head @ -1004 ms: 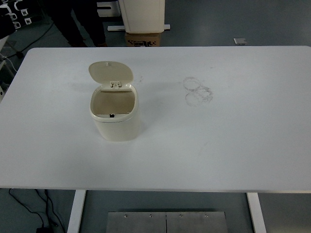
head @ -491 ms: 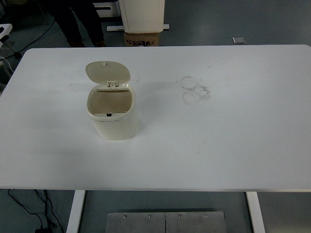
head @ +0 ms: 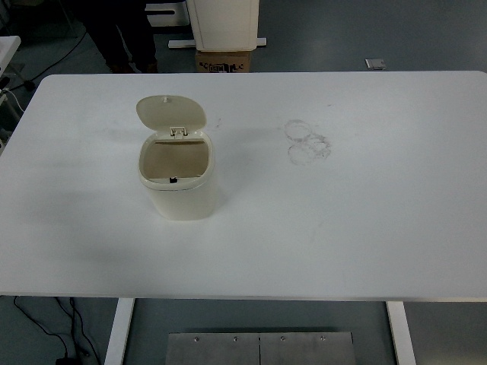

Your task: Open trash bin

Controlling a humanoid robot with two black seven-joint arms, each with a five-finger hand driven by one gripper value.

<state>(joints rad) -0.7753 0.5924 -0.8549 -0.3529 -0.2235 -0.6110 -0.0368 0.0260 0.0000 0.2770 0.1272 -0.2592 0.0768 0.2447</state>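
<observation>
Fingers of neither robot hand appear anywhere over the white surface [head: 365, 228], so their state cannot be told. Below the near edge, two white legs [head: 119, 331] and a grey metal plate [head: 260, 347] stand over a dark floor, with a black cable [head: 46, 327] trailing at the lower left.

On the left half of the surface sits the bin [head: 181, 182], a small cream tub with rounded corners, standing upright and well apart from every edge. Its lid [head: 171, 112] is swung up and back on a hinge at the far rim, tilted away from the camera, leaving the mouth fully open (the tan interior shows, and a small dark catch sits at the near inner rim).

To the right of the bin, past the middle of the surface, faint grey ring marks [head: 308, 143] overlap one another; they lie well apart from the bin.

Beyond the far edge, a cardboard box [head: 224, 61] rests on the floor under a white cabinet [head: 223, 23]. A person's dark trouser legs [head: 122, 34] stand at the upper left, and a small grey object [head: 376, 64] lies on the floor at the upper right.
</observation>
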